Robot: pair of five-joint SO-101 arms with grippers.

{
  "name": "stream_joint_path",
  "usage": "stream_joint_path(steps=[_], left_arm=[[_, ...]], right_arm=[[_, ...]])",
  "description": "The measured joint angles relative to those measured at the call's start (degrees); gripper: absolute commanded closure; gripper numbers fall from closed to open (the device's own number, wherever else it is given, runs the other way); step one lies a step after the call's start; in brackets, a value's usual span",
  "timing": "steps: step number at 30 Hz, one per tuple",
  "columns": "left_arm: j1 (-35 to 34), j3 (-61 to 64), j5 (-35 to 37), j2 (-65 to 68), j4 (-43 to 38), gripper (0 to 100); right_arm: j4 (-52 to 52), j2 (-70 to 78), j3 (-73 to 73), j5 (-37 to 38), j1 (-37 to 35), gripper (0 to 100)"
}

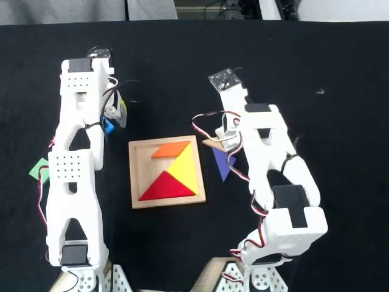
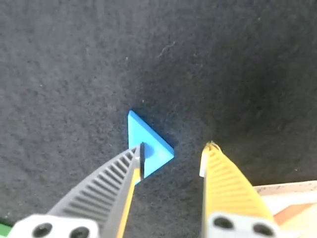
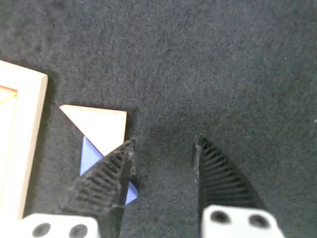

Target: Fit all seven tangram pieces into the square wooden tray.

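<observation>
Wooden tray on the black table holds red, yellow and orange pieces. Left gripper has fingers spread above a blue triangle. Right gripper has fingers spread beside a cream triangle

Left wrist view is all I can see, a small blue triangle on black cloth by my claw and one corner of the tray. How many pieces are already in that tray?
Observer: Three. An orange piece, a yellow triangle and a red triangle lie in the wooden tray.
Operator: Any loose pieces on the tray's other side?
Observer: Yes. A tan triangle lies partly on a dark blue triangle, just off the tray's edge, with the right claw open above them.
Operator: Anything else near my own arm?
Observer: A green piece sits on the cloth beside the left arm, on the side away from the tray.
</observation>
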Motion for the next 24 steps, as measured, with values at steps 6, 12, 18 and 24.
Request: stream_joint_path(steps=[6, 12, 18, 24], left_arm=[[-0.09, -1.14, -0.97, 1.41, 0.26, 79], [-3.60, 0.18, -1.05, 2.55, -0.18, 79], [-3.52, -0.09, -1.05, 2.64, -0.18, 79], [-3.25, -0.09, -1.05, 2.64, -0.18, 79]], right_arm=[[0.00, 0.00, 0.00, 0.00, 0.00, 81.1], [0.00, 0.00, 0.00, 0.00, 0.00, 81.1], [0.00, 0.00, 0.00, 0.00, 0.00, 81.1], [0.00, 0.00, 0.00, 0.00, 0.00, 81.1]])
